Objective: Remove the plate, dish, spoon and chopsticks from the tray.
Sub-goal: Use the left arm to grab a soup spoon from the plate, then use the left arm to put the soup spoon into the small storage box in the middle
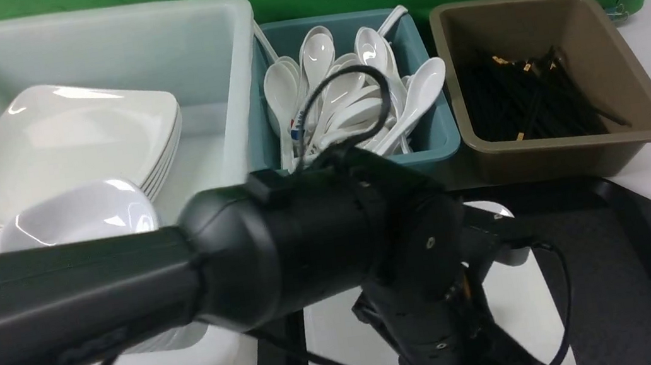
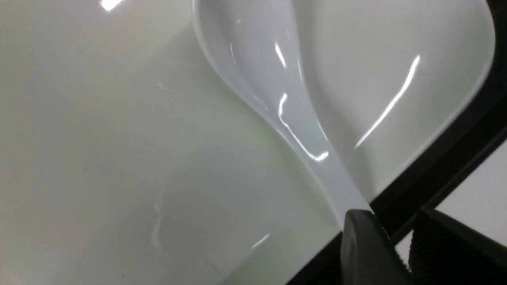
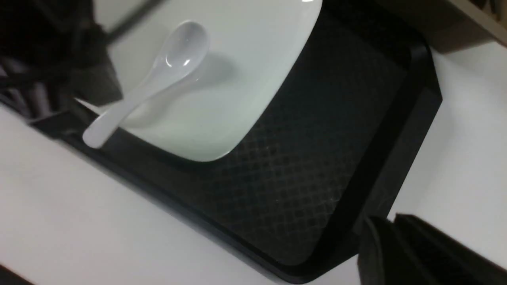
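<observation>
While the spoon's handle points straight at the left claw, this looks like the left arm's pick.
Tray (image 3: 301,166) sits on the worktop with the plate (image 3: 253,79) on its left part. The spoon (image 3: 146,85) lies in the plate, bowl toward the plate's middle, long axis running out over the plate's near edge so the handle overhangs the tray rim. Left claw (image 2: 392,221) is right at the handle's end with its jaws slightly parted. The handle tip meets one finger (image 2: 364,245) rather than sitting between the two, so nothing is gripped. Right claw (image 3: 386,221) hangs off the tray's near-right corner, well apart from the spoon, and looks closed and empty. Likely need: shift the left claw sideways so the handle falls between its jaws, then close.
</observation>
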You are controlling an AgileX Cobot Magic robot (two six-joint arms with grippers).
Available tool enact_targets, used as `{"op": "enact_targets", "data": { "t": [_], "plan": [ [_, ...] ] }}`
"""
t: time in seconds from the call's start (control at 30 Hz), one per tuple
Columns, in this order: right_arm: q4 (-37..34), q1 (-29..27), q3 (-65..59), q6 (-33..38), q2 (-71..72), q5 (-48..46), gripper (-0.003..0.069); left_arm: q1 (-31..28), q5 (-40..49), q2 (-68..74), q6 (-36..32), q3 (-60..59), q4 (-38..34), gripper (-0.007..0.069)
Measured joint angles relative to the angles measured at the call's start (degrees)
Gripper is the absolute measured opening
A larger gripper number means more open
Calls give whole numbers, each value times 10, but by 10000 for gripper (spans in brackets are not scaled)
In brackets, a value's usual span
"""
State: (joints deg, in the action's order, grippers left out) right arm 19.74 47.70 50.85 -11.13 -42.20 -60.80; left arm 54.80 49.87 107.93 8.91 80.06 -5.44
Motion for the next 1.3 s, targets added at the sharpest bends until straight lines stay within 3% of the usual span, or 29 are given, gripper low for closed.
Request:
{"op": "enact_targets", "data": {
  "t": [0.03,0.23,0.37,0.4,0.63,0.7,0.83,1.03,1.17,1.3],
  "plan": [
    [0,0,0,1,1,0,73,0,4,6,1,3,0,202],
    [-2,0,-2,31,12,0,87,-1,27,77,21,59,8,440],
    [-2,0,-2,37,12,0,89,-1,31,100,22,68,14,481],
    [-2,0,-2,43,12,0,91,-1,30,102,23,70,17,471],
    [-2,0,-2,54,12,0,106,-2,32,109,29,71,64,171],
    [-2,0,-2,56,12,0,108,-3,33,109,30,71,62,129],
    [-3,0,-2,57,12,0,116,-3,47,105,17,81,90,134],
    [-2,0,-2,57,12,1,121,-10,64,45,17,142,201,134],
    [-1,0,-2,56,12,13,128,-95,-28,5,1,203,231,134],
    [-1,0,-2,42,12,21,130,-190,-125,25,-43,228,171,134]
  ]
}}
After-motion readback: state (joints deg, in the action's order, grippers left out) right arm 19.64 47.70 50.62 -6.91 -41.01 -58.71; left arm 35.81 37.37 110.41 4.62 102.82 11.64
